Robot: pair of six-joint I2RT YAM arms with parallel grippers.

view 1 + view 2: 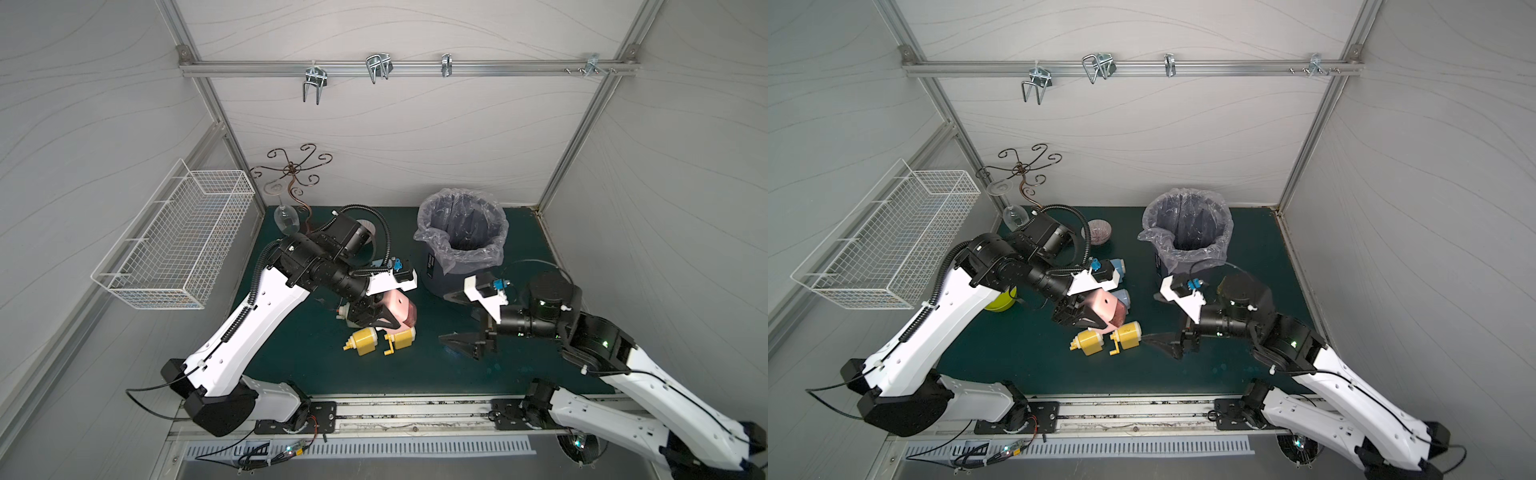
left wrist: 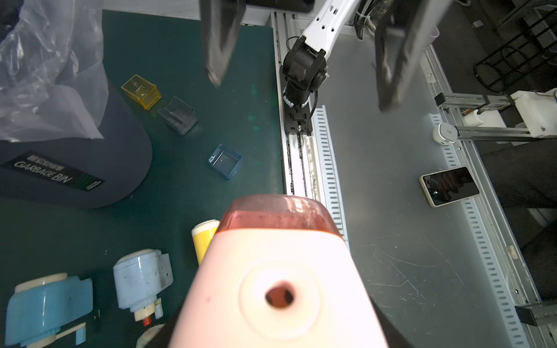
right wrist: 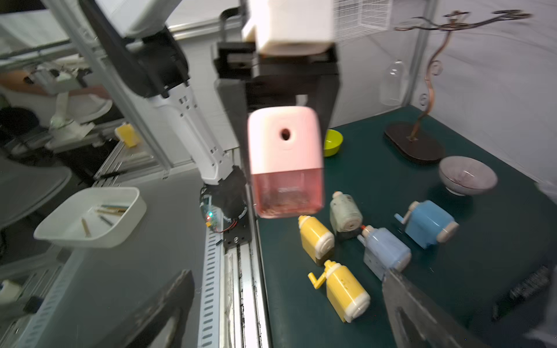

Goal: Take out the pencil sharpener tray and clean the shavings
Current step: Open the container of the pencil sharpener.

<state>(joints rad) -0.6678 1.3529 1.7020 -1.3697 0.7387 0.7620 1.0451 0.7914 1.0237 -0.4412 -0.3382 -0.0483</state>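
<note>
Pink plastic, smooth and hard: the pink sharpener (image 3: 284,141) is held clear of the table (image 1: 316,365) near its middle. The left gripper (image 1: 384,318) clamps its pale body, and the translucent reddish tray (image 3: 287,192) is seated at the free end. Through the tray wall we make out the shavings (image 3: 280,208) as a small brownish clump (blurred, so we cannot say how much). The right gripper (image 1: 455,320) stands close by, facing that end, jaws spread wide and empty.

We judge the whole thing light and rigid but slick, and the tray thin-walled. So we would pinch the tray across its two flat sides near the outer end, firmly rather than hard, and draw it straight away from the body. The shavings are loose and would likely spill at any tilt, so we would keep the opening upward until the tray is over the garbage bin (image 1: 424,224).
</note>
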